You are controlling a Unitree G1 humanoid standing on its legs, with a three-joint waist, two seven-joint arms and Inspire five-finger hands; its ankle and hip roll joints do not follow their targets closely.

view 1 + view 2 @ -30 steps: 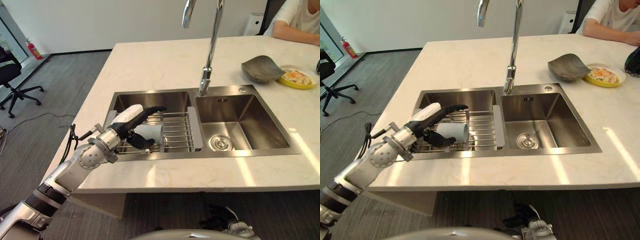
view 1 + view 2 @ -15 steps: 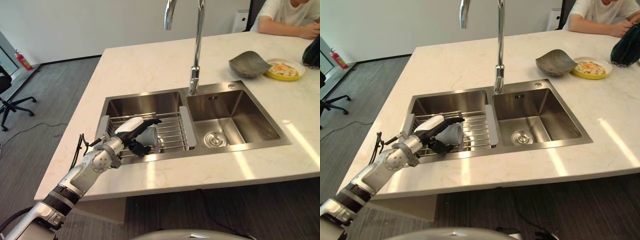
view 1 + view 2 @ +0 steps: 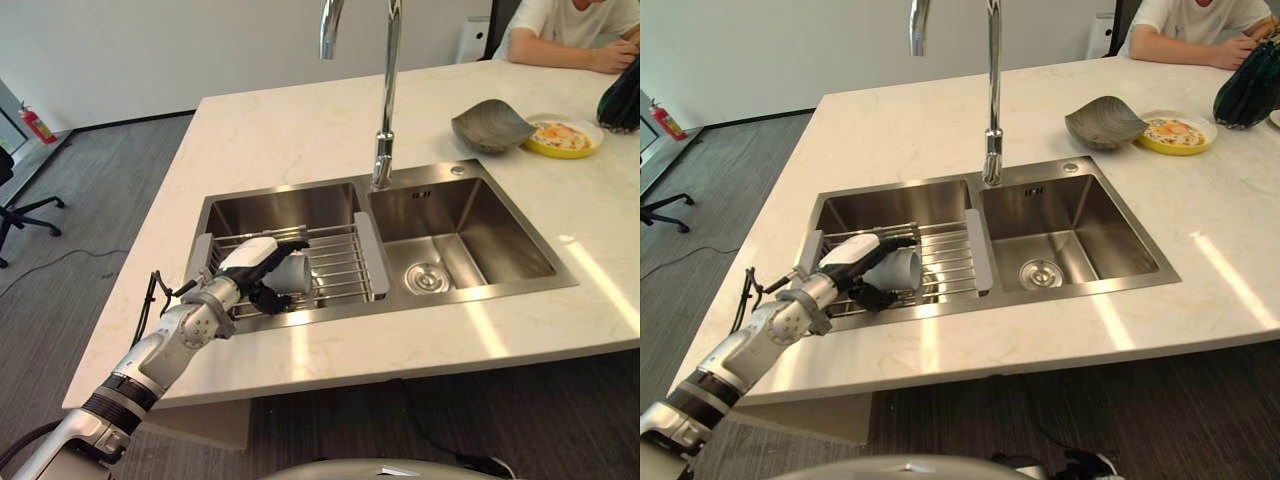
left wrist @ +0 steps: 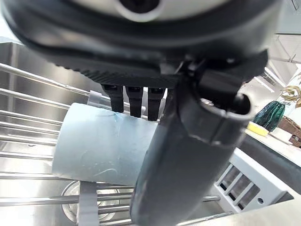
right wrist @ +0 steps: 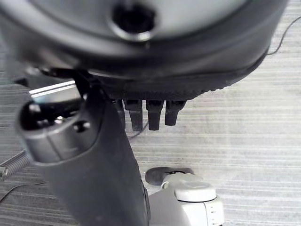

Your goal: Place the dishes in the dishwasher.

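Left hand (image 3: 262, 270) is open around a pale blue cup (image 3: 292, 273) lying on its side on the wire rack (image 3: 340, 262) over the sink's (image 3: 460, 235) left basin, long axis level, mouth toward the faucet (image 3: 384, 90); right hand (image 5: 117, 155) hangs relaxed above the floor.

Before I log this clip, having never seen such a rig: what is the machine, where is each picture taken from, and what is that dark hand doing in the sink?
This is a two-legged humanoid robot with dark fingered hands. The two wide pictures come from a stereo camera on its head, looking down at a counter with a double sink. The close-ups come from cameras on each wrist. The left hand reaches over a wire rack in the left basin, fingers and thumb open either side of a pale cup lying on its side. The right hand hangs over grey carpet, holding nothing. Across the counter are a grey bowl, a yellow plate of food and a seated person.
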